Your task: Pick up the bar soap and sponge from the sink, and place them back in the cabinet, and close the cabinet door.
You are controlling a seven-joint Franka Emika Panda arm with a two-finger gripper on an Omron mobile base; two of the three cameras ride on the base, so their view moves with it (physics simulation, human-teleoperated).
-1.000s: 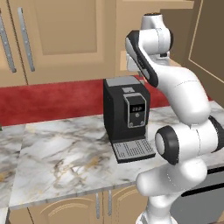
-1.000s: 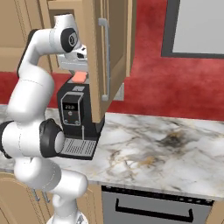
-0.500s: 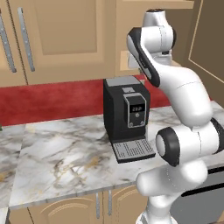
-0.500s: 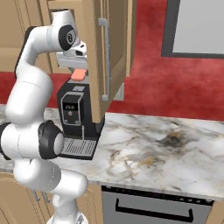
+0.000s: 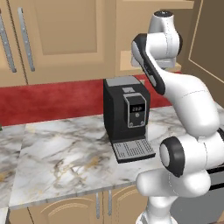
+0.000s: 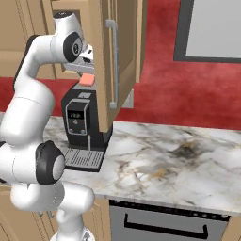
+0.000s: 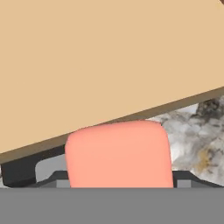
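You see the gripper (image 6: 86, 70) clamped on the bar soap (image 6: 86, 80) at upper left of the right base view, above the coffee machine (image 6: 84, 123) (beside the open cabinet door (image 6: 104, 61)).

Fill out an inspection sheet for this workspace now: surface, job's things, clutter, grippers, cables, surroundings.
surface: marble counter, bare right of the coffee machine.
job's things: bar soap held up beside the open cabinet door; cabinet floor close ahead in the hand view.
clutter: black coffee machine standing on the counter.
grippers: gripper shut on the bar soap, above the coffee machine.
cables: nothing seen.
surroundings: red backsplash, oven below the counter.
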